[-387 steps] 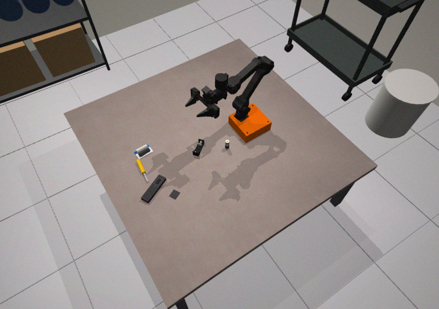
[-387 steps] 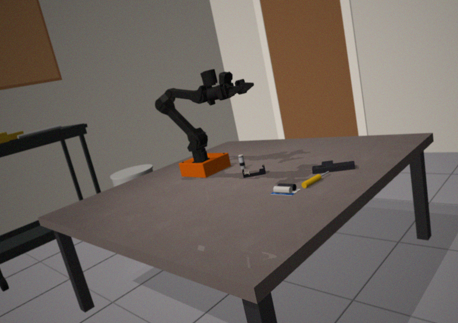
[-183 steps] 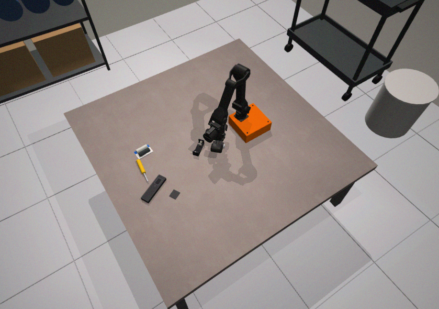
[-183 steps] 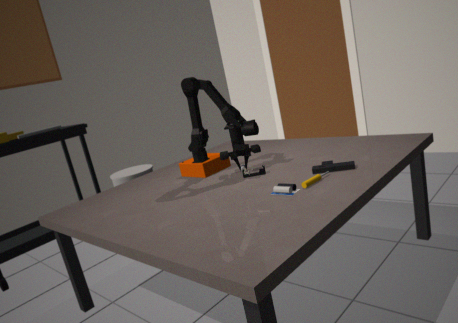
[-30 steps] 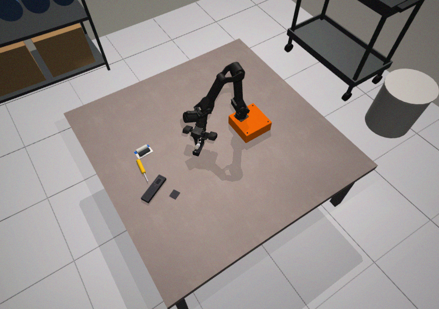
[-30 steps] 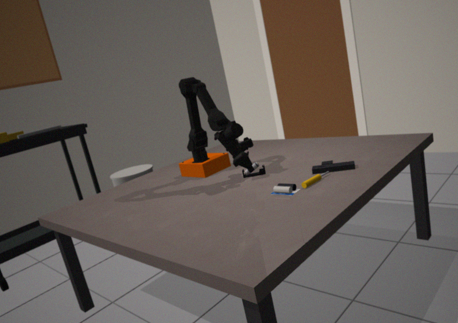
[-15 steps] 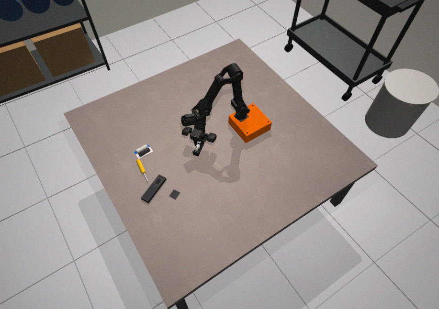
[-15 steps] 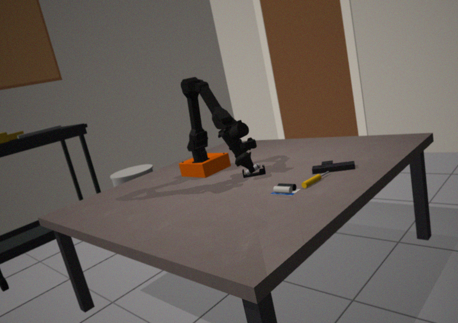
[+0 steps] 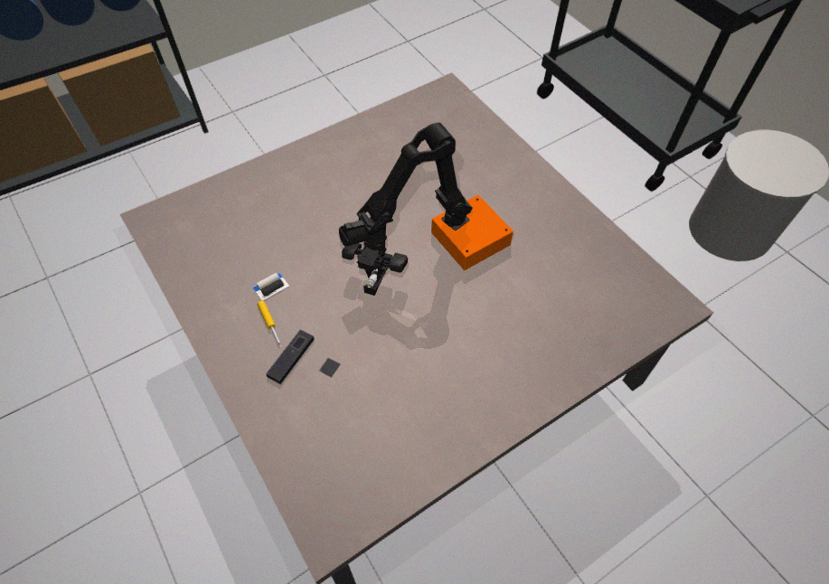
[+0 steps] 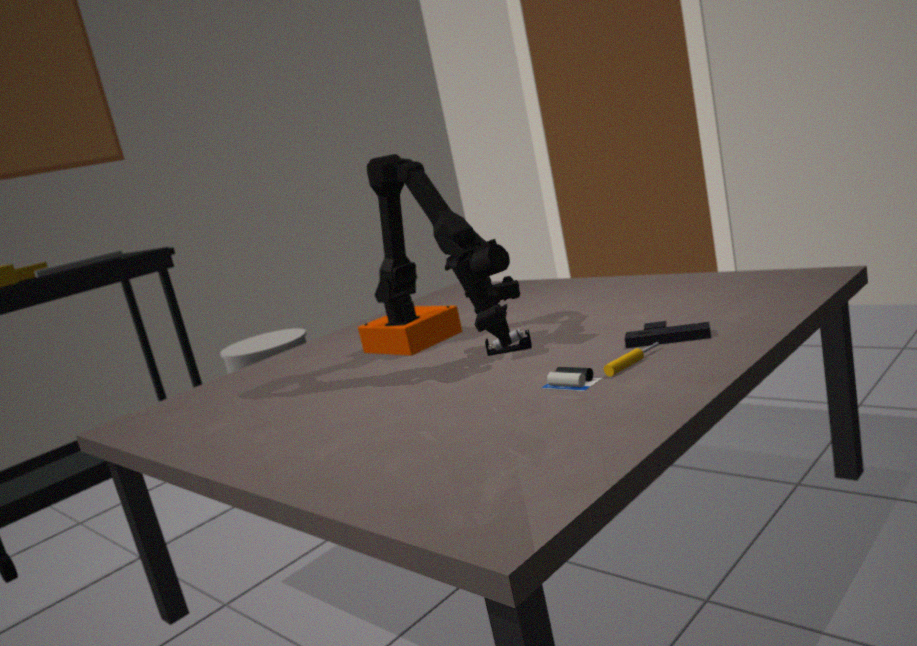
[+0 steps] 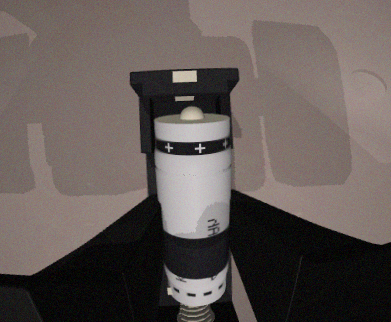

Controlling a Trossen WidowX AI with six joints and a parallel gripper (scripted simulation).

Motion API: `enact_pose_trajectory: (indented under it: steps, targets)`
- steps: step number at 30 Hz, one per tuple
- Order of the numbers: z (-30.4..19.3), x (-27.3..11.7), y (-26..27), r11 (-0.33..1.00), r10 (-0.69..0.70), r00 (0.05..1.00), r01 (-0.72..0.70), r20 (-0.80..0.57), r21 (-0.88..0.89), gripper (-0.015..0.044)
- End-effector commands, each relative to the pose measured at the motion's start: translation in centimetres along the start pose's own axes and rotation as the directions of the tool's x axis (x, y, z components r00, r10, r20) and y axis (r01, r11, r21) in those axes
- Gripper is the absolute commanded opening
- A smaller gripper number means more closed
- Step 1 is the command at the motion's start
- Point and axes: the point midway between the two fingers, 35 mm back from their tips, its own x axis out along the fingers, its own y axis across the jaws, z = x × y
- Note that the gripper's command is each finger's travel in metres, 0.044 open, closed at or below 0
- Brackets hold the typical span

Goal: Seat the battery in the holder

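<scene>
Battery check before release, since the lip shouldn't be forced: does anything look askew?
Nothing stands out. The battery, held by the gripper, lies straight along the holder, flat end on the spring, nub just short of the lip.

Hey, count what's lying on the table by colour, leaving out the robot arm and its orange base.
Black: 3, holder, remote, small square
White and black: 2, battery in the gripper, roll
Yellow: 1, screwdriver
Total: 6

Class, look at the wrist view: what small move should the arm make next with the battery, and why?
Probably lower the terminal end gently under the lip. The gripper grips the battery, its flat end meets the spring, but the nub appears short of the lip.
</scene>
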Motion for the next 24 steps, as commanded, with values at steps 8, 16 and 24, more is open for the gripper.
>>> enact_pose_trajectory:
  steps: [8,16,24]
  targets:
    - [-0.42,0.42,0.09,1.0,0.007,0.995,-0.006,-0.103,0.015,0.0077]
    - [-0.34,0.49,0.09,1.0,0.008,0.987,-0.006,-0.16,0.014,0.0077]
    - [-0.25,0.51,0.11,1.0,0.008,0.976,-0.005,-0.217,0.011,0.0077]
